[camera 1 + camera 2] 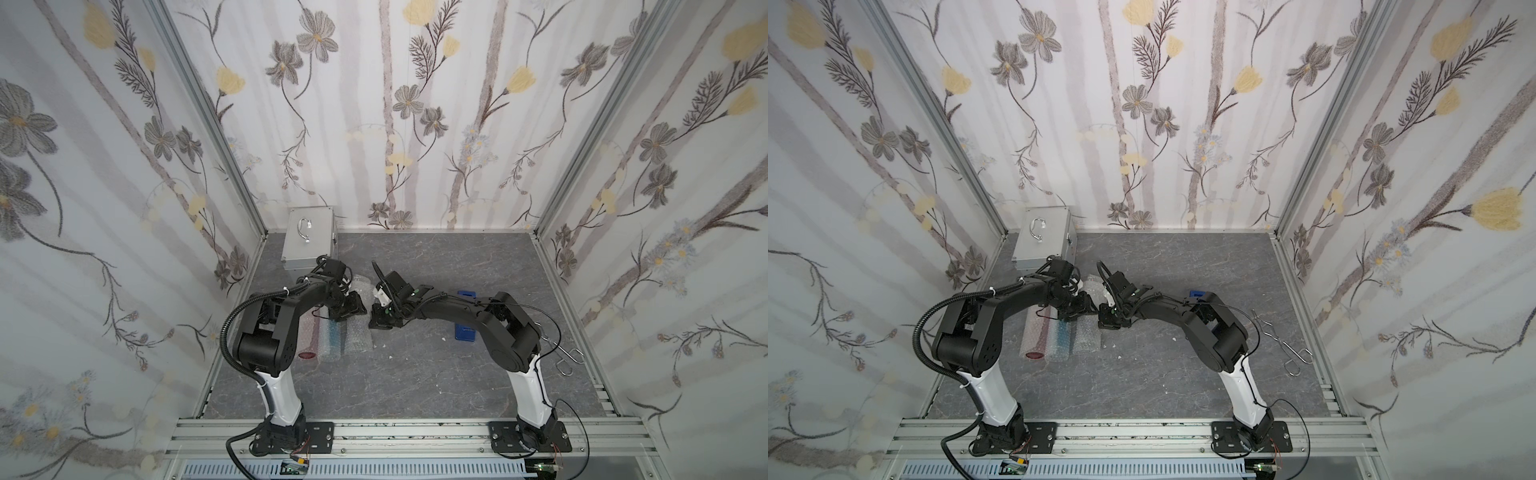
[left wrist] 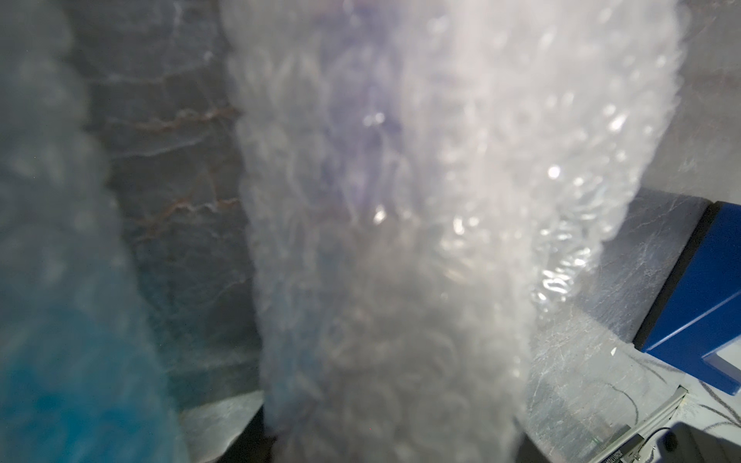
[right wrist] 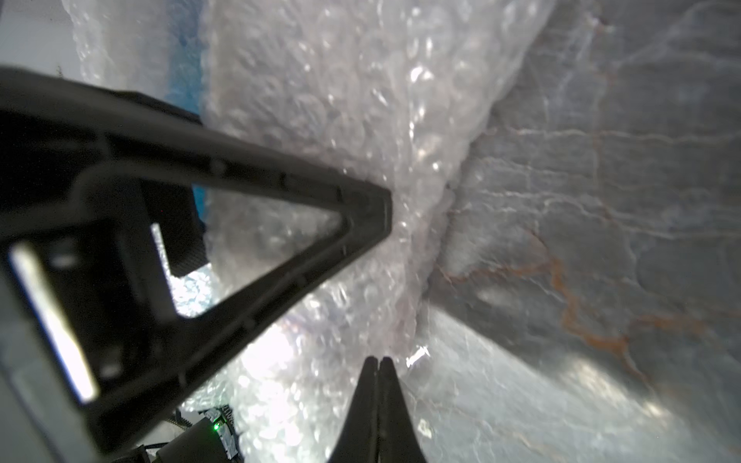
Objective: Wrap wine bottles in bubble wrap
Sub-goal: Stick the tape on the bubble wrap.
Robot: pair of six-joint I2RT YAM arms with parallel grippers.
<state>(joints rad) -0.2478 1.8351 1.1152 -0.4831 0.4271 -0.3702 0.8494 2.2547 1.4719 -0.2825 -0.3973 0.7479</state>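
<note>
Robot arms meet a little left of the table's (image 1: pixel 415 374) middle, where the left claw (image 1: pixel 357 308) grips bubble wrap (image 2: pixel 381 248) bundled around a purple-tinted bottle (image 2: pixel 373 132). The right claw (image 3: pixel 377 362), pinched shut and empty, sits just beside it. A wrapped red bottle (image 1: pixel 308 355) and blue bottle (image 1: pixel 332 336) lie alongside.

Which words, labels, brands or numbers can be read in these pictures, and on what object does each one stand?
None can be read.
Small dark label at the edge of the left wrist view: pale letters, too blurred to read.
Blue plastic tape dispenser and silver metal case: no text visible.
</note>
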